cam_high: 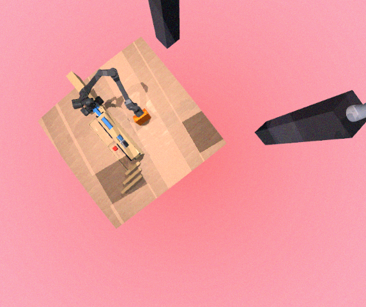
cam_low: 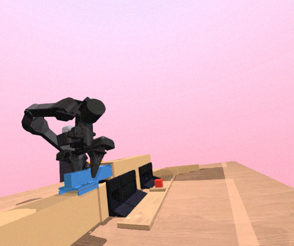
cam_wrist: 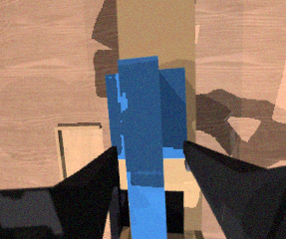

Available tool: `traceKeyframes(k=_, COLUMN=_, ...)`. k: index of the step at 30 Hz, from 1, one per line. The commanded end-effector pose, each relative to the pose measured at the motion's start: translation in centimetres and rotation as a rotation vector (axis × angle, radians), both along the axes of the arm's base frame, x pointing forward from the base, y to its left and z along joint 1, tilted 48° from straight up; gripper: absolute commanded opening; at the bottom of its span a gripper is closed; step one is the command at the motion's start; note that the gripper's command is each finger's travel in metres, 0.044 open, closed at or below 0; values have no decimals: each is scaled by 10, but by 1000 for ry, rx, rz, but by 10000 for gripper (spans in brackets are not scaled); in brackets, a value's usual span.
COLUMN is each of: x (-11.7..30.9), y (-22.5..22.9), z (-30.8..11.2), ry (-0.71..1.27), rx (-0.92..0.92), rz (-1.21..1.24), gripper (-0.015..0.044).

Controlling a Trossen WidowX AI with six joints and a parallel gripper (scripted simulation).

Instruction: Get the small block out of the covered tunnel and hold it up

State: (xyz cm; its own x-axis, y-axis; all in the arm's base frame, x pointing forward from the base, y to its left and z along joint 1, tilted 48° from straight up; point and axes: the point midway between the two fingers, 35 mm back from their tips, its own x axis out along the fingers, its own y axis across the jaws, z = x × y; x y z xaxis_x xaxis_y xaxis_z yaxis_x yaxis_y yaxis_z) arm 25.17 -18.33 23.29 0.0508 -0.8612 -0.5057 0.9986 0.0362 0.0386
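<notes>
Evidently, the gripper [cam_high: 91,105] [cam_low: 87,173] [cam_wrist: 150,148] stands partly open, a little beyond midway, its two fingers astride the upright bar of the blue handle [cam_high: 96,110] [cam_low: 88,176] [cam_wrist: 143,115]. In the wrist view a gap shows between the bar and each finger, and nothing is clasped. The handle lies lengthwise on a long tan beam [cam_high: 73,79] [cam_low: 35,219] [cam_wrist: 157,30], at the near end of the covered tunnel [cam_low: 131,162] in the exterior view. Blue portions are visible through the tunnel's roof openings from above. The small red block [cam_high: 115,148] [cam_low: 158,183] is located outside the tunnel, on the low wooden tray [cam_low: 141,209] that runs along its side; it sits near the farther of two black-lined side openings and well apart from the gripper. Beyond the far end of the tunnel, several loose tan rods [cam_high: 131,177] lie on the wooden table [cam_high: 173,148] [cam_low: 199,211], roughly parallel to one another. An orange box [cam_high: 142,118] stands at the arm's base, on the opposite side of the tunnel from the block.
</notes>
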Motion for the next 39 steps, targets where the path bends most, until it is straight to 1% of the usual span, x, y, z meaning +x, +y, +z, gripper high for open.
traceKeyframes(k=1, x=1, y=0, z=0, ry=-6, rx=2, rz=-1, gripper=229)
traceKeyframes(k=22, x=1, y=0, z=0, ry=-6, rx=2, rz=-1, gripper=89)
traceKeyframes(k=25, x=1, y=2, z=-2, ry=-6, rx=3, rz=-1, gripper=10)
traceKeyframes(k=26, x=1, y=3, z=-4, ry=-6, rx=4, rz=-1, gripper=0)
traceKeyframes(k=39, x=1, y=27, z=-38, ry=-3, rx=8, rz=1, gripper=0)
